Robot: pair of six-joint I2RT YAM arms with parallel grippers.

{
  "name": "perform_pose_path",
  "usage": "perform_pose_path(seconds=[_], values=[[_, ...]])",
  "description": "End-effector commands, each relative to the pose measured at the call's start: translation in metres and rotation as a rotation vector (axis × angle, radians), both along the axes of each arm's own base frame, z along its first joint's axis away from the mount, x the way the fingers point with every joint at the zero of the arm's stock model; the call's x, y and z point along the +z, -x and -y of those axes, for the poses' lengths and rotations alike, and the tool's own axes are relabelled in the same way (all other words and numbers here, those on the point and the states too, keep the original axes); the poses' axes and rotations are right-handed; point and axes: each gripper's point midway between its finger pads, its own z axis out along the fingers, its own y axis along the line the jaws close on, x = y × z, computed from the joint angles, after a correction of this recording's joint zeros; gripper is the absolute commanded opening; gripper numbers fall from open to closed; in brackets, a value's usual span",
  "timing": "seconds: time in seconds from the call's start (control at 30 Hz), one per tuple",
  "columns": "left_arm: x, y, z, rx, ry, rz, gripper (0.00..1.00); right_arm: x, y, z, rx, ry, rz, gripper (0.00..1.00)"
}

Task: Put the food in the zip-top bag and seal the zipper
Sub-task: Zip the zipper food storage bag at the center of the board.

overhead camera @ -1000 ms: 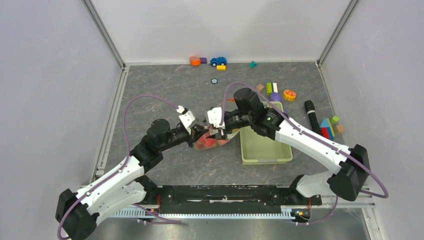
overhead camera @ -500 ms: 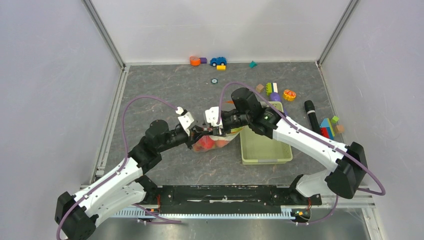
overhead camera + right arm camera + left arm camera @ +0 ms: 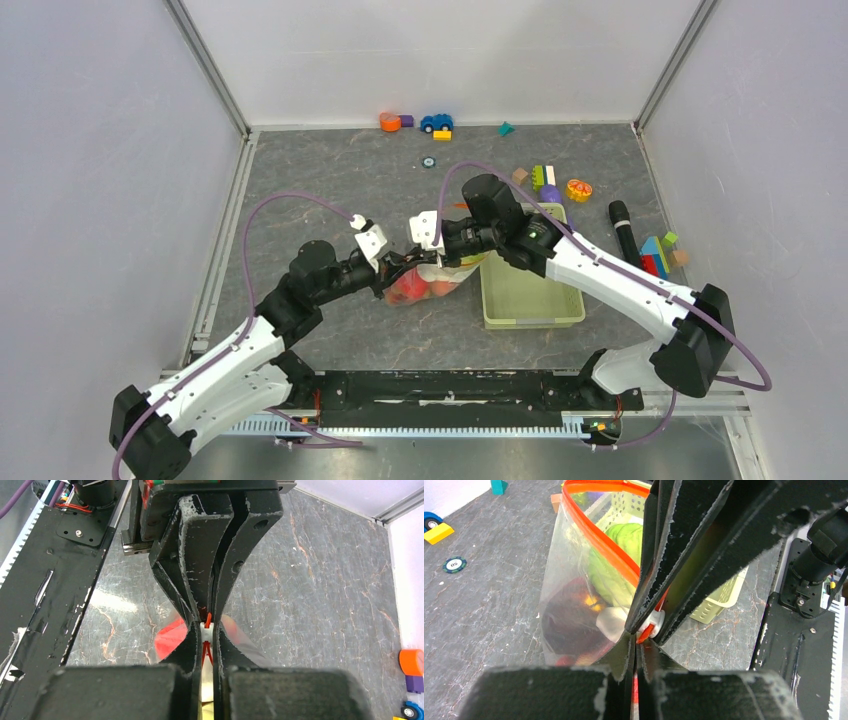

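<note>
The clear zip-top bag (image 3: 425, 285) lies between both arms, left of the basket, with red food (image 3: 405, 290) and a green cabbage (image 3: 616, 555) inside. Its red-orange zipper (image 3: 599, 540) gapes open along most of the mouth. My left gripper (image 3: 398, 268) (image 3: 639, 645) is shut on the strip's near end. Facing it tip to tip, my right gripper (image 3: 425, 260) (image 3: 206, 630) is shut on the white slider tab (image 3: 651, 625) (image 3: 206, 626). Part of the bag's mouth is hidden under the fingers.
The pale green basket (image 3: 530, 295) stands right of the bag. Blocks (image 3: 545, 180) and a black cylinder (image 3: 622, 230) lie beyond it, more blocks (image 3: 660, 255) at the right wall. A toy car (image 3: 436, 122) and a chip (image 3: 428, 161) sit at the back.
My right gripper has closed from open onto the white slider tab. Both grippers and the bag mouth have shifted slightly left.
</note>
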Motion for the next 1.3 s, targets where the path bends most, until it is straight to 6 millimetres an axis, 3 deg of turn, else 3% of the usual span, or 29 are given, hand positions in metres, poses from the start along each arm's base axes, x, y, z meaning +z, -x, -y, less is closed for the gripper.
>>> perform_pose_path(seconds=[0.0,0.3,0.67,0.93,1.07,1.27], values=[[0.028,0.002,-0.001,-0.014,0.051,0.092,0.02,0.018,-0.009,-0.002,-0.046,-0.014,0.034,0.00],[0.026,0.004,-0.015,0.052,0.067,0.096,0.02,-0.001,-0.029,0.016,-0.173,0.090,0.065,0.00],[0.027,0.001,-0.029,0.136,0.088,0.088,0.02,-0.009,-0.028,0.021,-0.181,0.112,0.052,0.00],[0.032,-0.015,-0.046,0.289,0.127,0.060,0.02,-0.010,-0.033,0.023,-0.225,0.114,0.039,0.00],[0.033,-0.032,-0.063,0.436,0.151,0.053,0.02,-0.009,-0.037,0.024,-0.263,0.105,0.033,0.00],[0.032,-0.036,-0.065,0.462,0.156,0.046,0.02,-0.008,-0.041,0.025,-0.298,0.097,0.024,0.00]])
